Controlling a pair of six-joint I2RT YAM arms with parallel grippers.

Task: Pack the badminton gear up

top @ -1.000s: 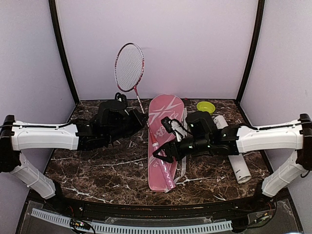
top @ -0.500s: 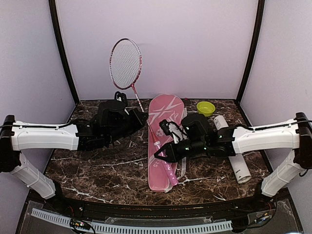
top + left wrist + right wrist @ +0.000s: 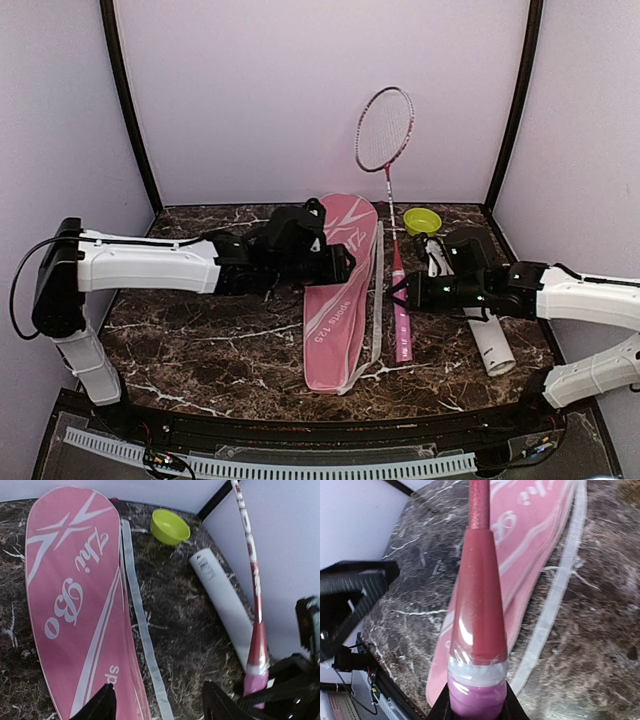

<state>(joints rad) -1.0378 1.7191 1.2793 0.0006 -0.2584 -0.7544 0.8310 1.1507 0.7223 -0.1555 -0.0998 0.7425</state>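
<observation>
One racket [image 3: 385, 130] stands steeply with its red-pink head up before the back wall and its pink handle [image 3: 402, 330] low, right of the long pink racket cover [image 3: 338, 290]. My right gripper [image 3: 400, 295] is shut on the handle [image 3: 477, 630] just below the red cone; its jaws [image 3: 476, 707] press both sides. My left gripper [image 3: 345, 268] hangs open over the cover's right edge [image 3: 75, 605], its fingertips [image 3: 102, 705] apart with nothing between them; the left gripper [image 3: 159, 705] holds nothing. The racket's shaft [image 3: 252, 580] rises at right. The white tube [image 3: 480, 320] lies behind my right arm.
A lime-green bowl [image 3: 422, 219] sits at the back right, also in the left wrist view as the bowl [image 3: 170, 526]. The cover's grey strap [image 3: 142, 625] trails along its right side on the marble table [image 3: 200, 350]. The tube [image 3: 222, 592] lies beside the racket.
My right gripper shut on the handle, then my left gripper let go of the shaft and opened. The racket swung from the left to the right of the cover. My left arm reached right.
</observation>
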